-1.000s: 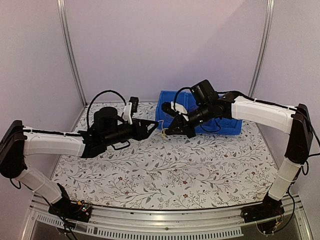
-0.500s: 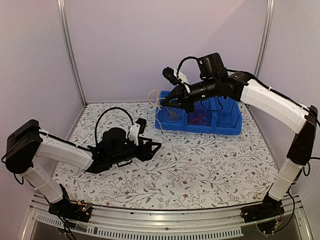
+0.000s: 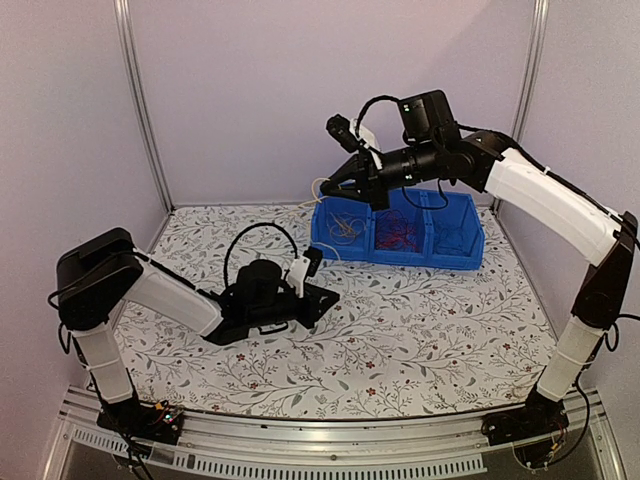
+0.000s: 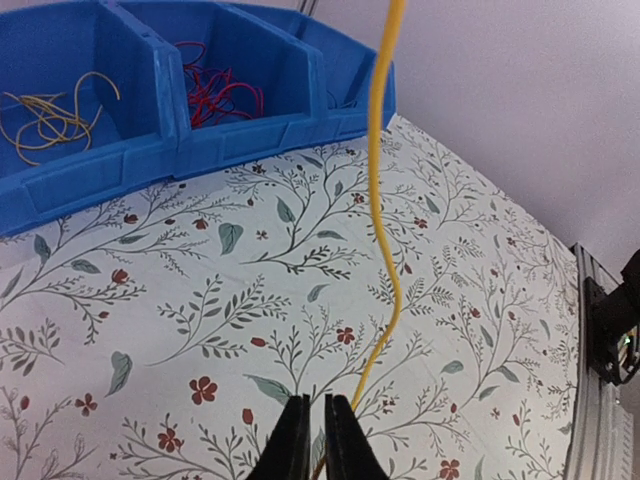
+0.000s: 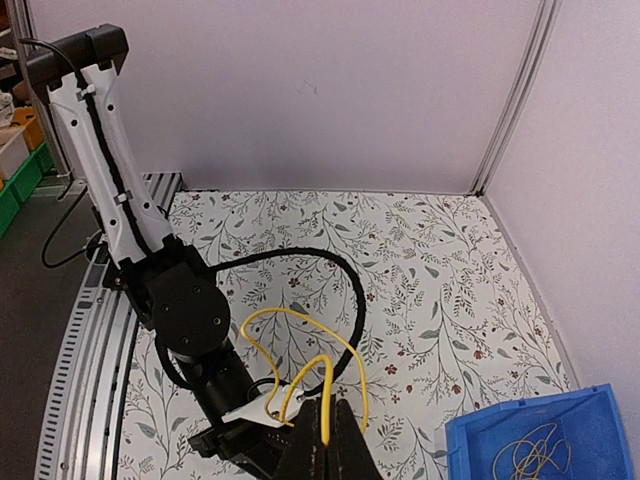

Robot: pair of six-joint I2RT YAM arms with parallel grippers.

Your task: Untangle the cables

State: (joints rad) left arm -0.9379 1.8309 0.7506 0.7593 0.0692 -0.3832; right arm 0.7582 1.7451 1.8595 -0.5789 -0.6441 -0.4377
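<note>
Evidently the arms have drawn apart: left fingers (image 4: pixel 298 445), low over the tabletop (image 3: pixel 430 330), and right fingers (image 5: pixel 312 445), lifted with the blue bin (image 3: pixel 420 256) beneath them, only the right ones clamped on one yellow cable (image 4: pixel 374 130) hanging down near the left ones, which suggests this strand is coming free.

the blue moulded plastic bin (image 4: pixel 150 160) is smooth with a soft sheen. the thin yellow plastic-sheathed cable (image 4: pixel 377 100) looks sleek and slightly glossy. the white floral printed table cover (image 3: pixel 430 320) is matt and flat. the ribbed silver metal rail (image 3: pixel 330 462) has a dull brushed shine. the white hard-shelled robot arms (image 3: pixel 540 195) gleam, their black joints duller.
</note>
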